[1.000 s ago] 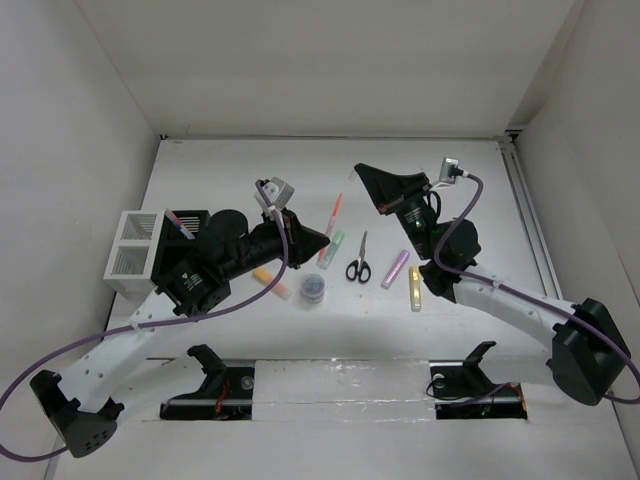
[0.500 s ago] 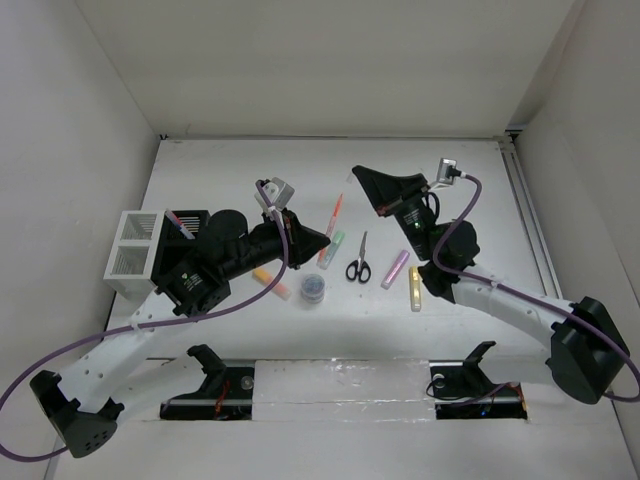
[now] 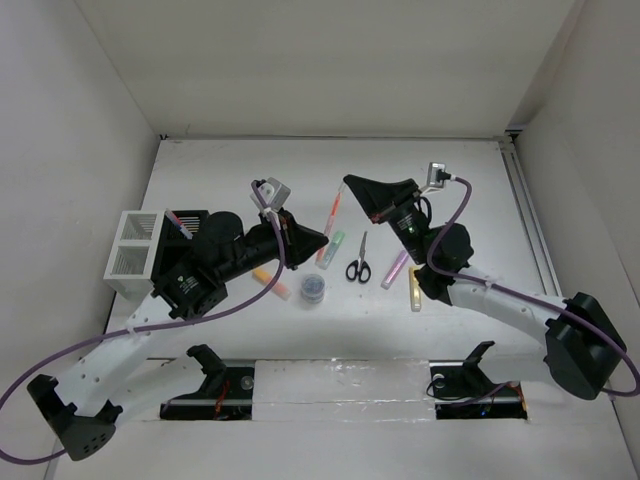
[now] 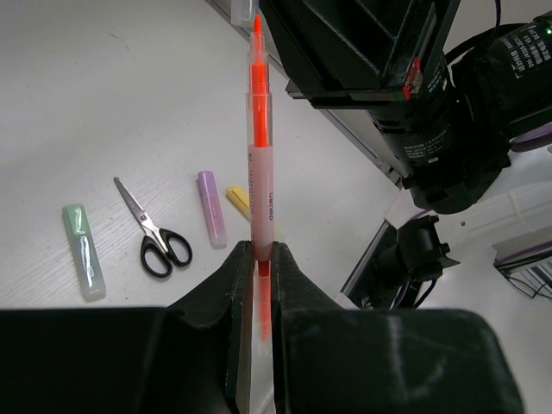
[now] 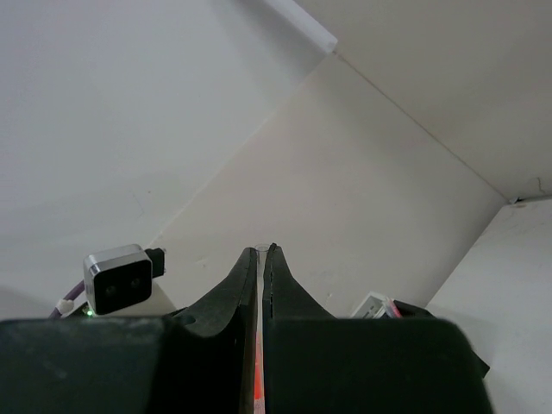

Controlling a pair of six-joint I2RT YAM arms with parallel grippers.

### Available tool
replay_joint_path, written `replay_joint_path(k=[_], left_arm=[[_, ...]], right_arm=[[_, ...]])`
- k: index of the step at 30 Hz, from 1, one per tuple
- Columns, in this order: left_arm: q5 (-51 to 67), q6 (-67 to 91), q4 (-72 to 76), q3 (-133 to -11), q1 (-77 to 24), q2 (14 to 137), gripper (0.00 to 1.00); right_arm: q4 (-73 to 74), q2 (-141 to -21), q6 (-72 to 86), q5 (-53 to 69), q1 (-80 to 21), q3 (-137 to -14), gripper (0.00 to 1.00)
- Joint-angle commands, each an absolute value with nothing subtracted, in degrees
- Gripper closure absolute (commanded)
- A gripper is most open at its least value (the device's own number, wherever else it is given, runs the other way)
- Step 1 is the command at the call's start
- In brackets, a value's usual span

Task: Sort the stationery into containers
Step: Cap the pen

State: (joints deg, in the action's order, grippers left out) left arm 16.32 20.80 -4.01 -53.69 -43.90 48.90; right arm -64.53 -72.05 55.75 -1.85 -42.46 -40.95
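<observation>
My left gripper (image 4: 261,252) is shut on the lower part of a thin orange pen (image 4: 259,129), which points up and away from it. From the top view the pen (image 3: 333,217) runs between both grippers. My right gripper (image 3: 347,182) hovers at the pen's tip, shut on a thin clear and orange piece (image 5: 261,259) that looks like the pen's cap. On the table lie a green highlighter (image 3: 331,250), scissors (image 3: 359,262), a pink highlighter (image 3: 396,268), a yellow highlighter (image 3: 415,288), an orange highlighter (image 3: 271,282) and a round tub (image 3: 313,288).
The black slatted holder (image 3: 172,238) stands at the left with a pen (image 3: 181,223) in it, partly under my left arm. The white mesh organiser (image 3: 133,256) sits right beside it. White walls close the table on three sides.
My right gripper has shifted left and slightly nearer, closing in on the pen's tip. The left gripper and the pen have barely moved.
</observation>
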Motion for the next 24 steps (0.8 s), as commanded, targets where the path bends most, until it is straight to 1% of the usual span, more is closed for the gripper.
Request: replay_joint_path(k=[1, 9, 14, 24], left_arm=[[16.0, 19.9, -0.4, -53.6, -44.0, 47.4, 1.0], [16.0, 19.9, -0.4, -53.6, -44.0, 46.8, 1.0], [16.0, 19.9, -0.4, -53.6, -44.0, 46.8, 1.0], [16.0, 19.9, -1.0, -53.1, -44.0, 46.3, 1.0]], right_arm=[[-69.2, -72.4, 56.2, -0.4, -43.6, -40.8, 1.0], [-69.2, -72.9, 56.2, 0.2, -44.1, -40.8, 1.0], [-68.6, -72.3, 54.9, -3.0, -44.1, -40.8, 1.0], [-66.3, -70.5, 53.3, -3.0, -42.9, -44.0, 1.0]])
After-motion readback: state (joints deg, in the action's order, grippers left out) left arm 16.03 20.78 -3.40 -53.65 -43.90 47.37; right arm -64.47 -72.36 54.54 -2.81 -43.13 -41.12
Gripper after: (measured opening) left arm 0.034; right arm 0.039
